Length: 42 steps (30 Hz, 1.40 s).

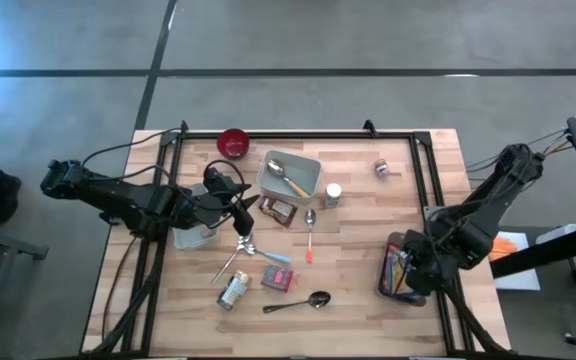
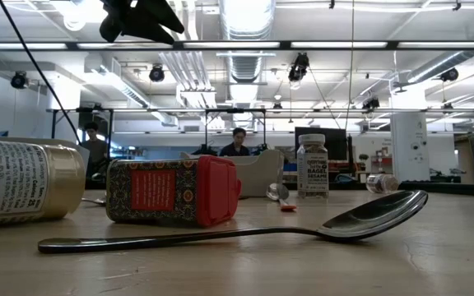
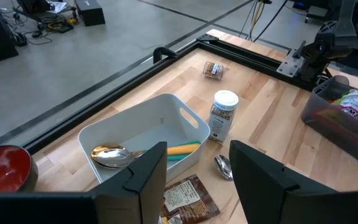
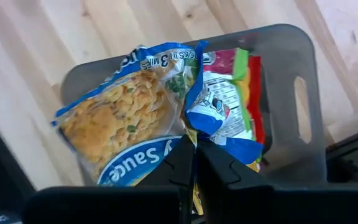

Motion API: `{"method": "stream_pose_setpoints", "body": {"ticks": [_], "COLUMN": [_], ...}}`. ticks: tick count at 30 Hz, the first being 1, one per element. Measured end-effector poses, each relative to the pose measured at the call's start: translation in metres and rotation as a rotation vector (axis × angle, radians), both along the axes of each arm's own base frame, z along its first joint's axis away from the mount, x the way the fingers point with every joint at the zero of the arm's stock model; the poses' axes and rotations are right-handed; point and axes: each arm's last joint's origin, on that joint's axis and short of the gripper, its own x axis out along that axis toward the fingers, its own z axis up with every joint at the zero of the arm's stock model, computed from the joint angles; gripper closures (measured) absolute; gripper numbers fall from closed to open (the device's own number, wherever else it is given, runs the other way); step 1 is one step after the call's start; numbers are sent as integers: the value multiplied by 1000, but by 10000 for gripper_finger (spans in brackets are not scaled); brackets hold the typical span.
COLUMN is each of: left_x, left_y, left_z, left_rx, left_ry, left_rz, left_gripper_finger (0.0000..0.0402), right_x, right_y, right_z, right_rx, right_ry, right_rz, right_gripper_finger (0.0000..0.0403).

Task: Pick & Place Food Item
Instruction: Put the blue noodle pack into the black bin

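Note:
The food item is a blue-and-clear bag of yellow rice or pasta (image 4: pixel 126 127). It lies on other packets in a grey bin (image 4: pixel 303 81) at the table's right side (image 1: pixel 400 268). My right gripper (image 4: pixel 195 163) points down into the bin and is shut on the bag. My left gripper (image 3: pixel 197 171) hovers open with nothing between its fingers, above the table's left middle (image 1: pixel 240 207), and faces a white bin (image 3: pixel 148 134). My right gripper pinches a bunched-up fold of the bag's film (image 4: pixel 194 138) between its two fingertips, at the edge where the blue wrapper crumples. The fingers come from above, pointing down. The bag's body spreads over the bin's other packets; I cannot tell whether it is lifted.
The white bin (image 1: pixel 290 176) holds an orange-handled spoon and a green-handled utensil. A red bowl (image 1: pixel 233 143), a spice jar (image 1: pixel 333 195), a small jar (image 1: pixel 381 168), a brown packet (image 1: pixel 279 211), a red-lidded tin (image 1: pixel 277 279), a can (image 1: pixel 233 290) and spoons (image 1: pixel 298 302) lie across the table.

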Motion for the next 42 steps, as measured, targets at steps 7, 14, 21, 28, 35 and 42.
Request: {"method": "stream_pose_setpoints", "body": {"ticks": [7, 14, 21, 28, 35, 42], "left_x": [0, 0, 0, 0, 0, 0], "left_y": [0, 0, 0, 0, 0, 0], "left_z": [0, 0, 0, 0, 0, 0], "left_rx": [0, 0, 0, 0, 0, 0], "left_ry": [0, 1, 1, 1, 1, 1], "left_rz": [1, 1, 1, 1, 1, 1], "left_gripper_finger": [222, 222, 222, 222, 222, 222], "right_x": [4, 3, 3, 4, 7, 7], "right_y": [-3, -3, -3, -2, 0, 1], "right_z": [-5, -5, -6, -6, -5, -5], "right_rx": [-8, 5, 11, 21, 47, 49], "right_ry": [23, 19, 19, 10, -17, -19], "right_rz": [-27, -117, -143, -143, -126, -125], "right_gripper_finger": [395, 395, 394, 394, 332, 227]}}
